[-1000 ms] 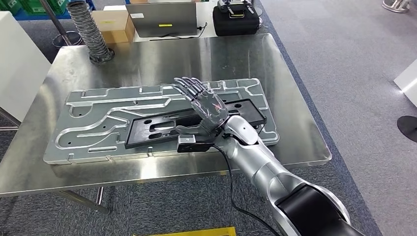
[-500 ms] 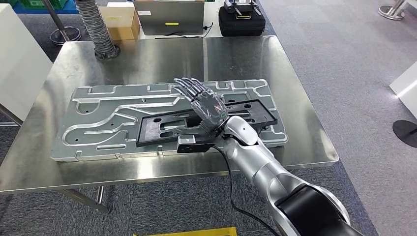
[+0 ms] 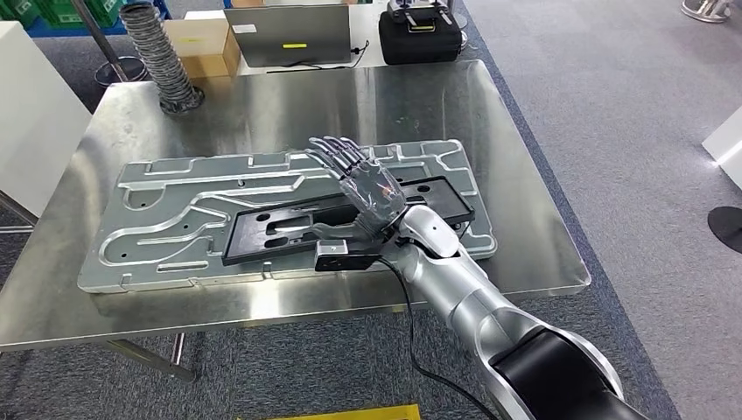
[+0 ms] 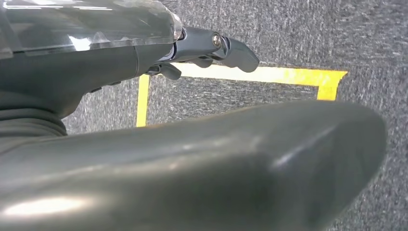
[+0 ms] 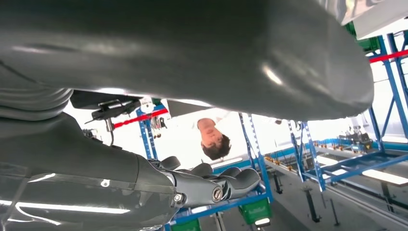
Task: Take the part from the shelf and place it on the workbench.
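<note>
A flat black part (image 3: 289,223) with slots lies on a large machined aluminium plate (image 3: 175,210) on the steel workbench (image 3: 289,105). My right hand (image 3: 367,188) is raised over the right half of the black part, fingers stretched and spread, holding nothing. Its thumb reaches out low over the part; whether it touches is unclear. The right wrist view looks upward past the same hand (image 5: 207,185), fingers extended. My left hand (image 4: 207,48) hangs over grey carpet with its fingers straight and nothing in it.
At the bench's far edge stand a ribbed hose (image 3: 162,57), a cardboard box (image 3: 203,44), a laptop (image 3: 289,35) and a black case (image 3: 420,35). A white cabinet (image 3: 31,114) is at the left. A person (image 5: 214,139) stands beyond, among blue racks. Yellow floor tape (image 4: 269,74) marks the carpet.
The head camera swayed and came back, shifting the whole picture. My right hand keeps the same pose over the black part, which lies where it did.
</note>
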Motion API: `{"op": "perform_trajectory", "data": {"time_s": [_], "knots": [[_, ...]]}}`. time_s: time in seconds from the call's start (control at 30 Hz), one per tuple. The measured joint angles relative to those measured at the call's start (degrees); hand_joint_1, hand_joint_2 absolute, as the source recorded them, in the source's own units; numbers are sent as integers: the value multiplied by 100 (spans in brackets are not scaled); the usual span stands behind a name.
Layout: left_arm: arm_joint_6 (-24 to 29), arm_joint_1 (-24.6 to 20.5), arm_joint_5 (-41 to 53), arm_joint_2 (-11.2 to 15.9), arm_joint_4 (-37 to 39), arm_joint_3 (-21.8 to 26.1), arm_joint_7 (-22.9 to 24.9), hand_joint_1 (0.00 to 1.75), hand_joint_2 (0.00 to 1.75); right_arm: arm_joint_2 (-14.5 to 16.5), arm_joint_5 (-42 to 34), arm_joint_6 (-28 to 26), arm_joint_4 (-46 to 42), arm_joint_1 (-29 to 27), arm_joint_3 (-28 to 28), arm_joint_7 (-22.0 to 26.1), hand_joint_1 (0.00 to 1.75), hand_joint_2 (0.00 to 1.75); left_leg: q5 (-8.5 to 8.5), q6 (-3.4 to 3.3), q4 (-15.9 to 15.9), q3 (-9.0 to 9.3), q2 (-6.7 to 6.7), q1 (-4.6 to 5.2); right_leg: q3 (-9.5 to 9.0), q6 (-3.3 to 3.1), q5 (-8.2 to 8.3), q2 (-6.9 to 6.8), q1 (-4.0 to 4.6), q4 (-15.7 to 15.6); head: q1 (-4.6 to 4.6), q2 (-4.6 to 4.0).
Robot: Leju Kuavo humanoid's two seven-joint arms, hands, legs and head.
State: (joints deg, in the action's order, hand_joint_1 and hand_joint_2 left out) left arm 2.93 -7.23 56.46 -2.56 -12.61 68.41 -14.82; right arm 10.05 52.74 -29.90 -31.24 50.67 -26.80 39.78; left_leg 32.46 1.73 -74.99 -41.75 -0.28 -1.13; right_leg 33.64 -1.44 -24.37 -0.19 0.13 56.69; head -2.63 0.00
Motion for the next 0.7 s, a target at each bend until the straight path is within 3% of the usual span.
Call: {"op": "perform_trajectory", "data": {"time_s": [0.03,0.1,0.17,0.3,0.37,0.43,0.47,0.5,0.53,0.57,0.63,0.7], "knots": [[0,2,0,3,0,0,1,0,0,0,0,0,-1,-8,0,0,0,0,-127,5,130,60,2,-3,0,6,-10,3,-2,17,1,0],[0,-3,-1,10,0,0,0,0,0,0,0,0,-2,-8,0,0,0,0,-518,6,889,425,13,-13,3,38,-49,10,-9,75,1,0],[0,-9,0,12,0,-1,-1,0,0,-1,0,-1,-2,3,0,-1,0,0,-723,-34,1472,698,13,-8,44,93,-77,18,9,164,1,0],[0,-5,-1,5,1,-2,1,0,0,-3,1,-2,-2,5,0,0,0,0,-783,-175,1572,687,-3,8,121,207,-105,21,15,241,1,0],[0,-15,-2,2,1,-2,0,0,0,-4,1,-2,-2,16,1,0,0,0,-833,-251,1598,648,6,-8,251,273,-395,21,-5,575,1,0],[0,-23,-2,5,0,-2,-1,0,0,-6,0,-2,-1,11,2,0,0,0,-882,-293,1598,580,11,-1,519,322,-846,20,-30,1302,1,0],[0,-24,-2,6,0,-1,-2,0,0,-8,0,-2,-1,1,2,0,0,0,-910,-301,1598,540,13,4,631,334,-1002,20,-39,1637,1,0],[0,-23,-2,7,0,-1,-2,0,0,-10,0,-2,0,-10,2,0,0,0,-942,-302,1598,499,13,9,665,335,-1054,20,-43,1810,1,0],[0,-21,-2,7,0,0,-1,0,0,-11,0,-2,0,-17,2,0,0,0,-976,-299,1597,459,12,14,590,322,-998,20,-42,1759,1,0],[0,-21,-2,6,0,0,-1,0,0,-13,0,-2,-1,-14,2,0,0,0,-1010,-295,1597,424,9,21,396,291,-863,21,-33,1482,1,0],[0,-20,-2,-8,1,-1,1,0,0,-11,0,-2,-6,19,2,0,0,0,-1083,-272,1601,369,1,35,-140,186,-606,19,5,631,1,0],[0,-21,-2,-28,2,-2,0,0,0,-9,-1,-2,-17,56,3,0,0,0,-1163,-215,1628,349,-1,21,-413,112,-482,14,59,136,1,0]]}}
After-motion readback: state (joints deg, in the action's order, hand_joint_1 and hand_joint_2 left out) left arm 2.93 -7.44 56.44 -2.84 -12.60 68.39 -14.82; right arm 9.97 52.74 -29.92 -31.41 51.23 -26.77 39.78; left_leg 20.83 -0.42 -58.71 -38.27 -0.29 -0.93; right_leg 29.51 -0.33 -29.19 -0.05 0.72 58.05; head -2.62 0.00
